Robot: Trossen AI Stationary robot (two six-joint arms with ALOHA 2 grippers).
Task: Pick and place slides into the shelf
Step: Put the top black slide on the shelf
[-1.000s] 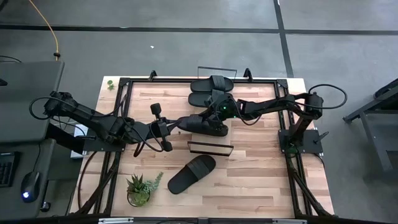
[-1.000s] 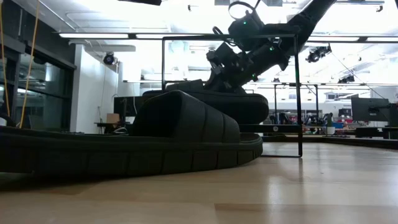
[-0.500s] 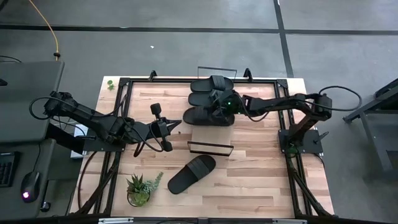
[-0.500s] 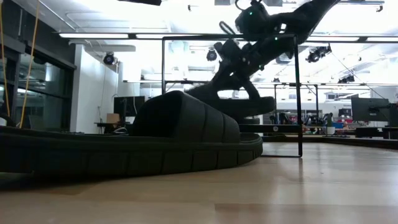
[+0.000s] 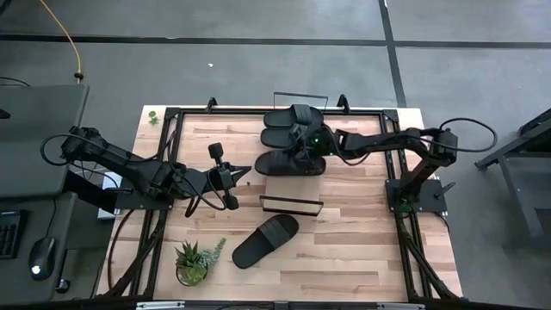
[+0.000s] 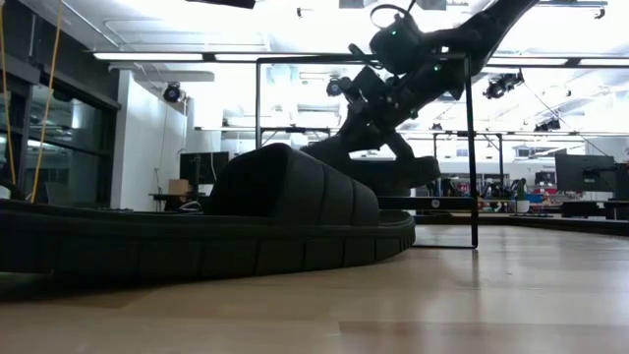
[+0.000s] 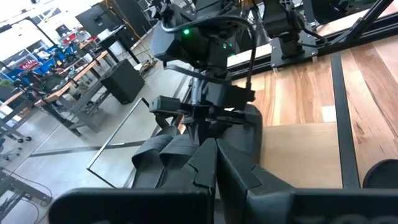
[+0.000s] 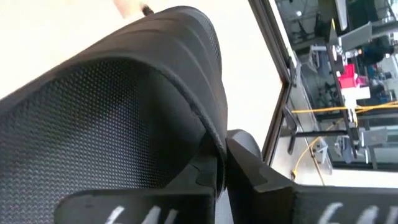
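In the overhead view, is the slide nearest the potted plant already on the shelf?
No, that slide lies alone on the bare tabletop beside the potted plant, just in front of the shelf.

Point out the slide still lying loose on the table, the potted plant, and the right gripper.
Loose slide (image 5: pixel 265 240): high view, on its strap band.
Potted plant (image 5: pixel 191 262): high view, on its leaves.
Right gripper (image 5: pixel 303 151): high view, between its fingertips, at the slide it holds.
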